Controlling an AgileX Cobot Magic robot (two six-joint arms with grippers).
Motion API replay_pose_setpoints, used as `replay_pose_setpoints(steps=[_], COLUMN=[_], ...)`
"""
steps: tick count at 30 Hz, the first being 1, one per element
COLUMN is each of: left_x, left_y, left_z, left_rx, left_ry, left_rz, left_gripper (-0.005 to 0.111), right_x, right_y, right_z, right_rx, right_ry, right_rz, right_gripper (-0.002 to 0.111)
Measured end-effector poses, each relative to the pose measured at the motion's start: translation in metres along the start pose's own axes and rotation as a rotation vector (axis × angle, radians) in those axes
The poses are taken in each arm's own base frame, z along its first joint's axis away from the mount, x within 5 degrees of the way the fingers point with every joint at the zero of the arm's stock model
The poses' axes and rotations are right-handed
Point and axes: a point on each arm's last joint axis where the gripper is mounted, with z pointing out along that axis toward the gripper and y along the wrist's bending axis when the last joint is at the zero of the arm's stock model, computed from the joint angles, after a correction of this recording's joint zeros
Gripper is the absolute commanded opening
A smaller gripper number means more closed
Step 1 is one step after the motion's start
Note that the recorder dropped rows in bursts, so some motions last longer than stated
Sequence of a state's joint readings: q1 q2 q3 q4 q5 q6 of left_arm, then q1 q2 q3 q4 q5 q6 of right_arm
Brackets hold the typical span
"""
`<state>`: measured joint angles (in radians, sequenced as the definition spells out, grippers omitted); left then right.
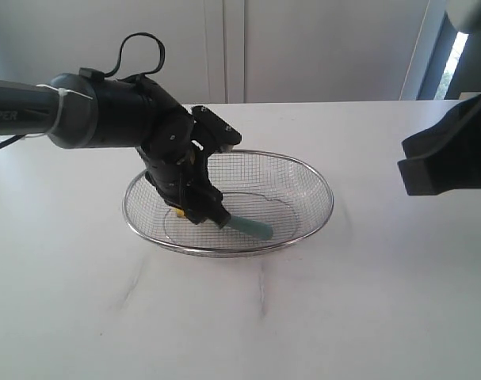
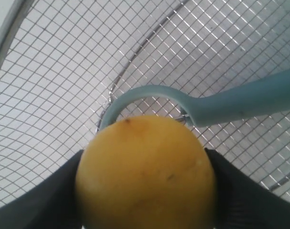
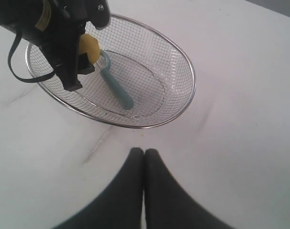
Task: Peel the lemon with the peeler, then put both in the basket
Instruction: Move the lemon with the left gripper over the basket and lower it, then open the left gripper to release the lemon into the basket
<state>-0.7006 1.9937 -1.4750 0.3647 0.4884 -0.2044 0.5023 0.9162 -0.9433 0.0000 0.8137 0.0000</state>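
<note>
The lemon is clamped across its middle by the left gripper, low inside the basket, just beside the peeler. It is judged firm, light and slippery, so a mid-body hold suits it. The right gripper is closed and empty, well apart.

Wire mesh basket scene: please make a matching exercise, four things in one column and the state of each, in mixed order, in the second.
1. small round yellow lemon
2. slim teal-handled peeler
3. oval silver wire mesh basket
4. black right gripper

A. shut, above the white table
B. stands on the table
C. held in the left gripper
D. lies on the mesh floor

Pairs: 1-C, 2-D, 3-B, 4-A
</note>
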Motion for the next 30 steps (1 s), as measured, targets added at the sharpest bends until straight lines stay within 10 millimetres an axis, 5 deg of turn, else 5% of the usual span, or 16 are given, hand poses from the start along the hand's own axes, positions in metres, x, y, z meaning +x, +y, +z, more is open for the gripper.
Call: replay_pose_setpoints(steps=[2,6,14,21,30], left_x=[0.000,0.001,0.004,0.001,0.001], left_y=[0.000,0.000,-0.001,0.001,0.018], left_z=[0.000,0.001,0.007,-0.005,-0.075], left_rx=[0.000,0.000,0.000,-0.002,-0.047], left_ry=[0.000,0.007,0.040,0.020,-0.021], left_rz=[0.000,-0.018,-0.047,-0.062,-0.103], left_gripper=[0.013,0.048,0.082,0.075,0.019], right_x=[0.000,0.000,0.000,0.000,0.000], right_y=[0.000,0.000,0.000,0.000,0.000], right_z=[0.000,0.000,0.000,0.000,0.000], right_rx=[0.000,0.000,0.000,0.000,0.000], right_ry=[0.000,0.000,0.000,0.000,0.000], right_rz=[0.000,0.000,0.000,0.000,0.000], right_gripper=[0.000,0.000,0.000,0.000,0.000])
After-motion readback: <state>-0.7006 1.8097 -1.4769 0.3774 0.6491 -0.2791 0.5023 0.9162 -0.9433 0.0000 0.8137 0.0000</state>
